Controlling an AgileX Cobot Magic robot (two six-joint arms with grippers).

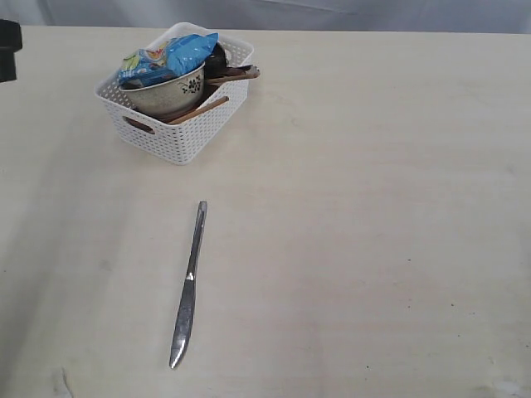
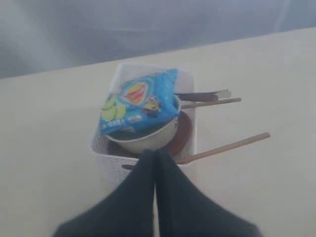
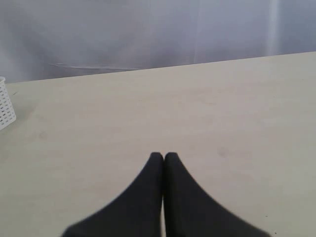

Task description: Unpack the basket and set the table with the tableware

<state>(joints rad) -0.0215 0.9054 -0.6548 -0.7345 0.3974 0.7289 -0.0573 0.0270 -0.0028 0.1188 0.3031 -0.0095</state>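
While only the knife (image 1: 189, 282) lies out on the bench (image 1: 373, 207), flat and well apart from the basket (image 1: 187, 137), the setting is judged barely begun. The basket stands toward the far left of the bench in the exterior view and holds the rest. The bowl (image 1: 170, 93) sits upright inside it with the blue snack bag (image 1: 170, 56) lying across its mouth, so the bag probably has to be lifted or worked around before the bowl comes out. Two chopsticks (image 2: 227, 147) and a dark spoon handle (image 2: 197, 97) project over the basket rim, apparently because they are longer than the basket; that overhang offers a ready place to grip. A brown saucer (image 2: 183, 133) appears tucked between the bowl and the basket wall. The left gripper (image 2: 155, 158) hovers just short of the basket, jaws pressed together and holding nothing. The right gripper (image 3: 164, 158) hangs over bare bench, likewise closed and empty, with the basket only at the edge of its view.
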